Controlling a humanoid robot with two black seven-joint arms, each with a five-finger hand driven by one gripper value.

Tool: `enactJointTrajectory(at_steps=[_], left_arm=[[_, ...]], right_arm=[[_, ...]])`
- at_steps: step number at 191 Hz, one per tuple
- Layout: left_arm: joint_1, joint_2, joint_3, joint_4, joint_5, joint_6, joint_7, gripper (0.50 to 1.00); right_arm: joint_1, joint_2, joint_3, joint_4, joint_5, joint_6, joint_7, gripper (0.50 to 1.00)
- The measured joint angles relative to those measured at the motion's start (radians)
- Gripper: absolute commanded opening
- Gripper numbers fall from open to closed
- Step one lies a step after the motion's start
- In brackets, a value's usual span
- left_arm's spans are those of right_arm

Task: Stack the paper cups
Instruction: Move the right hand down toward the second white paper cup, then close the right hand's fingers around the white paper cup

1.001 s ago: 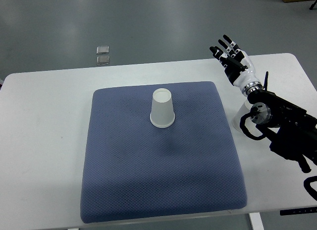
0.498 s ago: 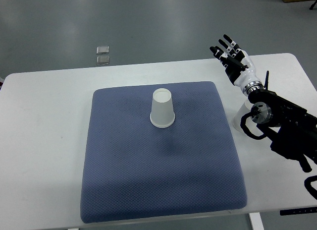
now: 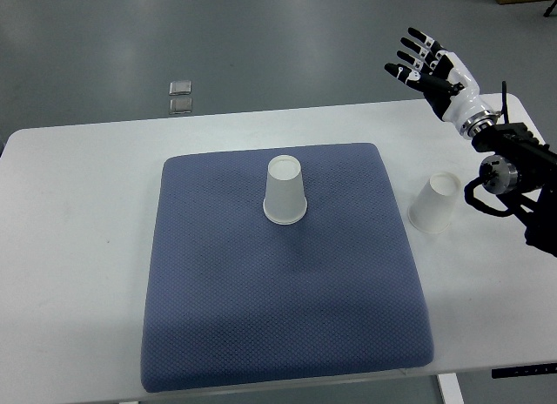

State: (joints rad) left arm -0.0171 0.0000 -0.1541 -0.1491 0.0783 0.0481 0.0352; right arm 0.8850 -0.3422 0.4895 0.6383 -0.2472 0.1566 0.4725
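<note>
Cup on the pad: you've got one white paper cup sitting upside down, wide rim on the fabric, a bit up from the middle of the blue mat.

Second cup: another white paper cup, also flipped over, sits on the bare table just off the mat's right edge. It's well apart from the first one, nothing stacked yet.

Mat: blue-grey quilted pad, covers most of the middle of the table, only the one cup on it.

Right hand: your right arm comes in from the right edge, and the hand is up in the air above the table's far right corner. Fingers are spread wide and it's holding nothing. It sits beyond the second cup, not touching it.

Table: white top, bare on the left side.

Floor bits: two small grey squares lie on the floor past the table's far edge.
</note>
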Motion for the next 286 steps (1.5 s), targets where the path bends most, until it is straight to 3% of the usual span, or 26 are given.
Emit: enactJointTrajectory(at_steps=[56,97,129,184,205,286], left_arm=[[0.0,0.0,0.001,0.0,0.0,0.0,0.0,1.0],[0.0,0.0,0.001,0.0,0.0,0.0,0.0,1.0],[0.0,0.0,0.001,0.0,0.0,0.0,0.0,1.0],[0.0,0.0,0.0,0.0,0.0,0.0,0.0,1.0],[0.0,0.0,0.0,0.0,0.0,0.0,0.0,1.0],[0.0,0.0,0.0,0.0,0.0,0.0,0.0,1.0]], right_arm=[[0.013,-0.24,-0.176,0.164,-0.251,0.019,-0.001,0.913],[0.059,-0.358,-0.319,0.213,-0.648,0.035,0.003,0.913],[0.102,-0.402,-0.355,0.228,-0.944,0.095,0.011,0.913],[0.162,-0.429,-0.371,0.3,-1.196,0.177,0.012,0.913],[0.162,-0.412,-0.399,0.302,-1.272,0.149,0.007,0.913],[0.119,-0.362,-0.482,0.25,-1.367,-0.068,-0.016,0.913]])
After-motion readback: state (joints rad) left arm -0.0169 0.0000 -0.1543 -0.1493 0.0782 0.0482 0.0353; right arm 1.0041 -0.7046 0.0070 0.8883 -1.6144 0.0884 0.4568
